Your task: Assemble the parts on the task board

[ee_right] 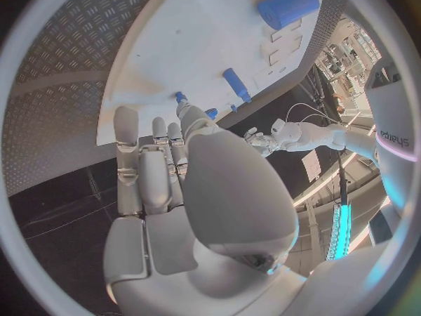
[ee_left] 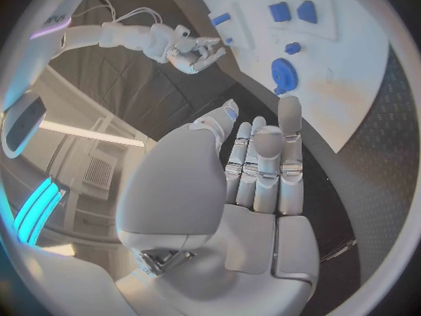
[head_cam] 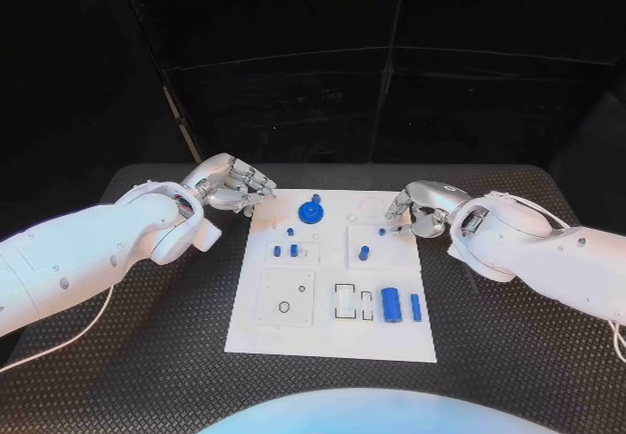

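The flat white rectangular task board point(head_cam: 333, 334) lies in the middle of the black textured table point(head_cam: 156, 362), with a round blue gear-shaped part point(head_cam: 310, 212) at its far end and a blue cylinder part point(head_cam: 389, 303) and a slimmer blue peg point(head_cam: 415, 307) toward its near right corner. The left hand point(head_cam: 232, 185) hovers just off the board's far left corner, fingers extended together and holding nothing. The right hand point(head_cam: 420, 206) hovers at the board's far right edge, likewise empty with its fingers extended.
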`<act>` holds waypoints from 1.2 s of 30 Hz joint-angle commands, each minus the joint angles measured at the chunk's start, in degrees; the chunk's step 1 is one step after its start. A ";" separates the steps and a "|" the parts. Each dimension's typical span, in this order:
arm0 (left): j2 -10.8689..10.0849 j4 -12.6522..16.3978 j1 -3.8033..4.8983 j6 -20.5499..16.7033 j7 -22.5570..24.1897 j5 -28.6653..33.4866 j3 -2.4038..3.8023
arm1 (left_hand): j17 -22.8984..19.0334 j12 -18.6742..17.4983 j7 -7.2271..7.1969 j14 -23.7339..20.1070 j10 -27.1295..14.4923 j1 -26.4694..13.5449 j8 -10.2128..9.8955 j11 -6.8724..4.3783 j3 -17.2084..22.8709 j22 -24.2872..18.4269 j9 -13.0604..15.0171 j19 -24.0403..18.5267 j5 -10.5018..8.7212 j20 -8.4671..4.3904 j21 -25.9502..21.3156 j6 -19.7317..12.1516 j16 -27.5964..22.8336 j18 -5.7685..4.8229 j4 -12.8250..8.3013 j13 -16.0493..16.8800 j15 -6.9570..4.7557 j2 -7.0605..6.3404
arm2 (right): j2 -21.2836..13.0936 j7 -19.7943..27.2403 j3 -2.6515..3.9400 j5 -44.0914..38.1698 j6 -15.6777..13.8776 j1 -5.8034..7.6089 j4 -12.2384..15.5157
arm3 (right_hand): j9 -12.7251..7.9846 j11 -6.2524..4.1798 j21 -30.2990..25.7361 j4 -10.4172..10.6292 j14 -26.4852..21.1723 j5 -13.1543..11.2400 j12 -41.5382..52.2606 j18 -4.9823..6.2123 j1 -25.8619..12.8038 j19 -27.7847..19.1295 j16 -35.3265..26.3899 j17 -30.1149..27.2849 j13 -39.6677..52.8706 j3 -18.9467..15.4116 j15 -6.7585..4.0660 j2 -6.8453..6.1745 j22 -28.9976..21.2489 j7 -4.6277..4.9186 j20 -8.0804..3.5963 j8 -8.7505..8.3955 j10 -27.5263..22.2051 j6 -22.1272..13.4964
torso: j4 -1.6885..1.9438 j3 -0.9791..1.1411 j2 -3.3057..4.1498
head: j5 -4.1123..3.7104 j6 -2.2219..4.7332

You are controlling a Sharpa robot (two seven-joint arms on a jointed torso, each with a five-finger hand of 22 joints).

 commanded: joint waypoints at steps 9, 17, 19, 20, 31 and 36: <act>-0.71 2.27 -1.12 -5.43 7.19 19.30 0.07 | -4.59 0.25 0.23 -1.98 -0.48 -0.05 -0.23 0.16 -0.61 -1.07 -0.09 -0.91 0.07 0.03 -1.63 0.52 -3.48 0.69 -0.07 -0.09 0.04 0.69 | 1.56 -3.39 0.00 -8.47 1.39 -0.95 0.84 | 0.03 0.11 1.26 0.01 2.62 -0.29 -0.80 -1.02 0.24 0.85 1.20 0.99 -1.05 0.74 0.55 -0.34 1.74 0.10 0.51 -0.58 -0.66 -0.37 | 0.07 -0.08 0.11 | -0.29 -0.26; -0.91 2.59 -1.22 -5.69 7.45 19.73 0.07 | -4.72 0.34 0.22 -1.98 -0.41 -0.02 -0.22 0.15 -0.64 -1.17 -0.09 -0.90 0.07 0.04 -1.77 0.58 -3.59 0.69 -0.06 -0.07 0.04 0.76 | 2.78 -3.42 -0.02 -8.87 1.76 -1.19 0.30 | 0.12 0.04 2.40 -0.46 2.67 -0.87 -1.11 -1.14 1.06 1.53 1.89 1.53 -2.25 2.56 0.47 0.48 3.15 0.02 0.54 -0.80 0.12 0.30 | 0.08 -0.09 0.15 | -0.47 -0.46; -0.91 2.60 -1.23 -5.66 7.40 19.76 0.07 | -4.70 0.35 0.22 -1.97 -0.39 -0.03 -0.21 0.15 -0.65 -1.19 -0.08 -0.89 0.07 0.04 -1.80 0.59 -3.57 0.70 -0.05 -0.07 0.03 0.77 | 2.97 -3.41 -0.02 -8.89 2.01 -1.22 0.16 | 0.14 -0.03 2.69 -0.63 2.69 -1.68 -1.19 -1.17 1.35 1.63 2.12 1.72 -2.62 3.32 0.43 0.74 3.49 -0.04 0.50 -0.83 0.47 0.61 | 0.05 -0.10 0.13 | -0.51 -0.51; -0.90 2.62 -1.23 -5.66 7.33 19.78 0.07 | -4.69 0.36 0.22 -1.96 -0.39 -0.03 -0.21 0.15 -0.66 -1.20 -0.08 -0.89 0.07 0.04 -1.81 0.60 -3.57 0.70 -0.05 -0.07 0.03 0.77 | 3.19 -3.44 -0.02 -8.91 2.41 -1.24 0.01 | 0.17 -0.13 3.05 -0.82 2.72 -2.18 -1.23 -1.23 1.66 1.79 2.38 1.96 -2.98 4.19 0.34 1.01 3.98 -0.14 0.44 -0.80 0.91 1.03 | 0.01 -0.09 0.09 | -0.50 -0.60; -0.98 2.64 -1.24 -5.46 6.99 19.81 0.07 | -4.78 0.49 0.12 -1.88 -0.28 0.08 -0.16 0.09 -0.60 -1.35 -0.06 -0.82 0.08 0.03 -1.99 0.74 -3.62 0.71 -0.03 -0.05 0.00 1.01 | 4.04 -4.95 -0.04 -10.29 5.91 -1.29 -0.73 | 0.25 -0.88 5.33 -3.16 2.83 -4.86 -1.35 -1.54 2.91 2.29 3.59 2.89 -4.79 10.86 -0.27 1.65 6.71 -0.73 -0.17 -0.64 4.25 3.88 | 0.06 -0.08 0.08 | -0.55 -0.86; -1.02 2.69 -1.24 -5.28 6.78 19.81 0.07 | -4.89 0.53 0.15 -1.86 -0.27 0.13 -0.18 0.08 -0.63 -1.42 -0.07 -0.78 0.07 0.01 -2.08 0.72 -3.68 0.72 -0.06 -0.05 -0.02 0.98 | 4.40 -6.32 -0.06 -11.82 7.83 -1.30 -0.97 | 0.16 -0.90 6.00 -4.09 2.82 -5.26 -1.75 -1.59 1.65 2.07 3.92 3.07 -5.54 13.31 -0.29 0.94 7.35 -0.77 -0.21 -1.01 4.86 4.37 | 0.04 -0.08 0.07 | -0.57 -1.01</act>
